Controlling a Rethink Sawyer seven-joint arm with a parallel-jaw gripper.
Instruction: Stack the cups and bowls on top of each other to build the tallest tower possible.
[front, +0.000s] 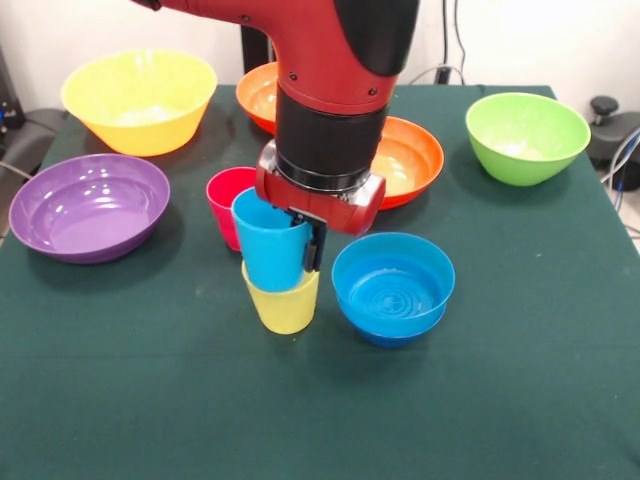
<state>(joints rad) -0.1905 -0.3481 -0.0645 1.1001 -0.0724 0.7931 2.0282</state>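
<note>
Red-and-black arm's gripper (308, 245) closed on rim of light blue plastic cup (272, 242), one finger inside, one outside. Blue cup nested, slightly tilted, in translucent yellow plastic cup (283, 301) standing on green table cloth (150, 390). Red-pink plastic cup (226, 200) just behind. Small blue glossy plastic bowl (392, 287) just beside the stack. Purple bowl (88, 205), large yellow bowl (139, 98), orange bowls (410, 157), lime green bowl (526, 136) farther back.

no readable text, labels, brands, numbers or signs on any object in view.
</note>
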